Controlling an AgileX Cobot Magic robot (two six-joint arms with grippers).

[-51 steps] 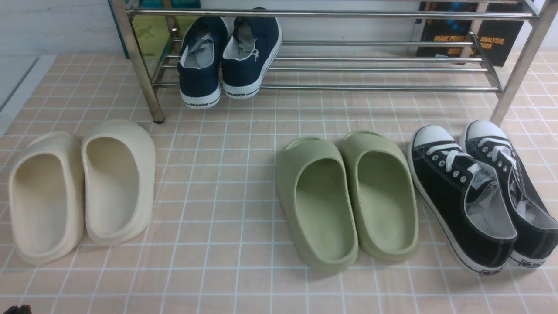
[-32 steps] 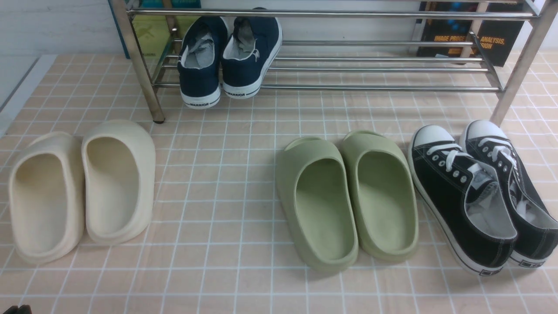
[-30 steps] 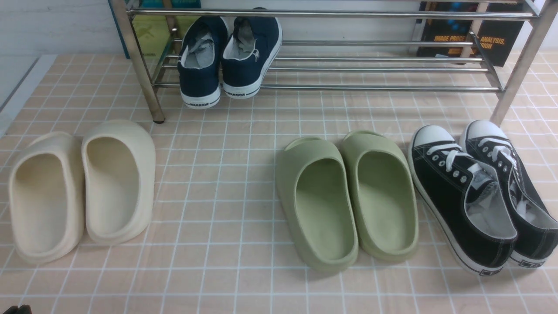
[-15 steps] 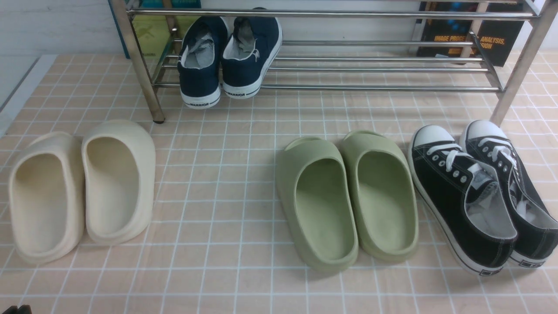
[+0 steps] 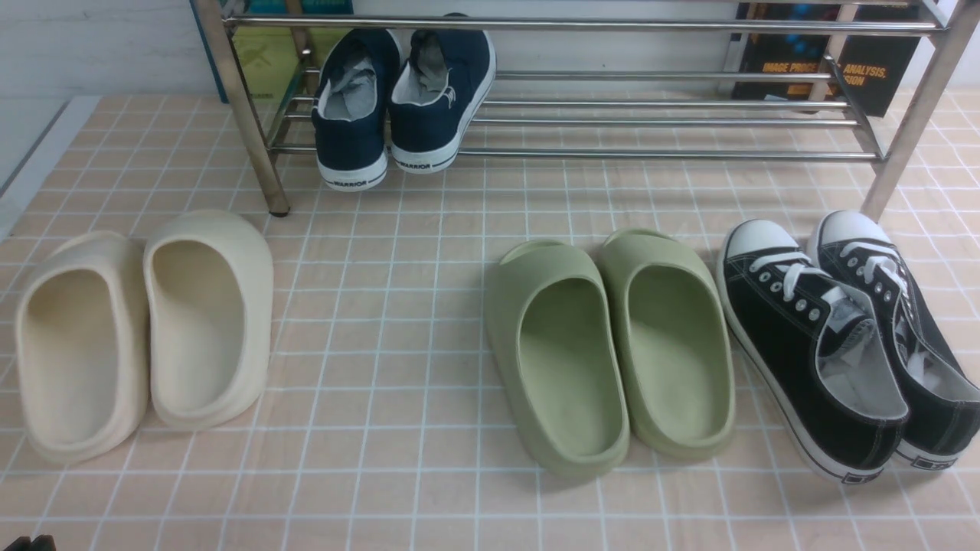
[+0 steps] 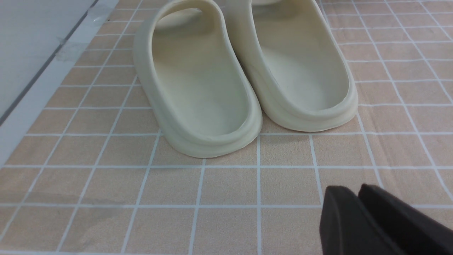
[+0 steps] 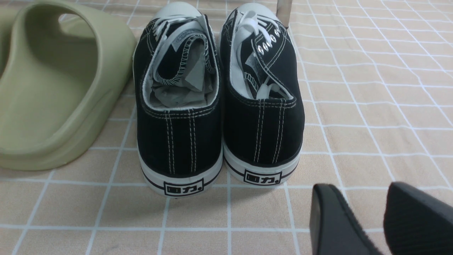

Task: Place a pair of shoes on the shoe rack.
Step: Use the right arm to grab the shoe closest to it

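Front view: I see the black shoes (image 5: pixel 781 344) on the floor (image 5: pixel 398 490) at lower right, side by side, toes toward the rack (image 5: pixel 658 154) across the top. Left wrist view: my left fingers (image 6: pixel 339 219), lower right, sit together with no gap. Right wrist view: the shoes' heels fill the centre; my right fingers (image 7: pixel 327 219), lower right, stand apart, holding nothing.

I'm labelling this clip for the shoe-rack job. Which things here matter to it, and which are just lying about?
Job:
black canvas sneakers, on the floor
chrome shoe rack

Lying about:
navy sneakers, already on the rack
green slides
cream slides
book behind the rack
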